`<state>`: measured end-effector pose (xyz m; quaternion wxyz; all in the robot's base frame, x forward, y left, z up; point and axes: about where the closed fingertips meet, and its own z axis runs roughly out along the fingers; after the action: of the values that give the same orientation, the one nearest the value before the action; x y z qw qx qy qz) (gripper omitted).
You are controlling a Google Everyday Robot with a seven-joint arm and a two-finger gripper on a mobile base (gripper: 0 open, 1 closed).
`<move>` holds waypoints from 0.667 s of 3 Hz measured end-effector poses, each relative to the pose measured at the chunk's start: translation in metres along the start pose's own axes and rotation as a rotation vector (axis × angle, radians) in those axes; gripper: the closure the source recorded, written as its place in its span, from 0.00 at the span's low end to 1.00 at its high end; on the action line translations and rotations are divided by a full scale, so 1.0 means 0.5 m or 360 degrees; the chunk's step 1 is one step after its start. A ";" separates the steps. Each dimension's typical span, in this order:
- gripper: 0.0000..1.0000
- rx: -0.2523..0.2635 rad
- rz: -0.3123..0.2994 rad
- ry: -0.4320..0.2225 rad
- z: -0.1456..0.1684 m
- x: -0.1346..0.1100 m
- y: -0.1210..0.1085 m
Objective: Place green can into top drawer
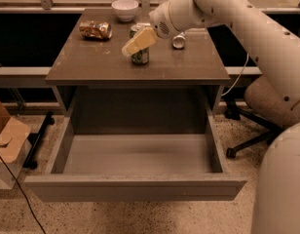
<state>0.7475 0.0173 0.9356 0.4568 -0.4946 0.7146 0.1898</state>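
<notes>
The green can [140, 58] stands upright on the table top [91, 62], near the middle toward the front. My gripper [132, 47] hangs at the end of the white arm that reaches in from the right. It is right at the can and covers its upper part from this view. I cannot tell whether it touches the can. The top drawer [135, 189] is pulled fully open below the table top, and its pale grey inside [138, 155] holds nothing.
A crushed gold-brown can [95, 29] lies at the back left. A white bowl [125, 9] stands at the back. A slim silver can [178, 40] lies on its side right of the green can. An office chair [269, 104] stands at right, a cardboard box [6, 140] at left.
</notes>
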 end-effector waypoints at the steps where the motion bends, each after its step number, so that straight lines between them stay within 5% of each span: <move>1: 0.00 -0.0016 0.0026 -0.0015 0.028 0.004 -0.021; 2: 0.00 -0.0052 0.0075 -0.0014 0.062 0.022 -0.033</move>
<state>0.7756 0.0266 0.9133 0.4473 -0.4842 0.7209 0.2141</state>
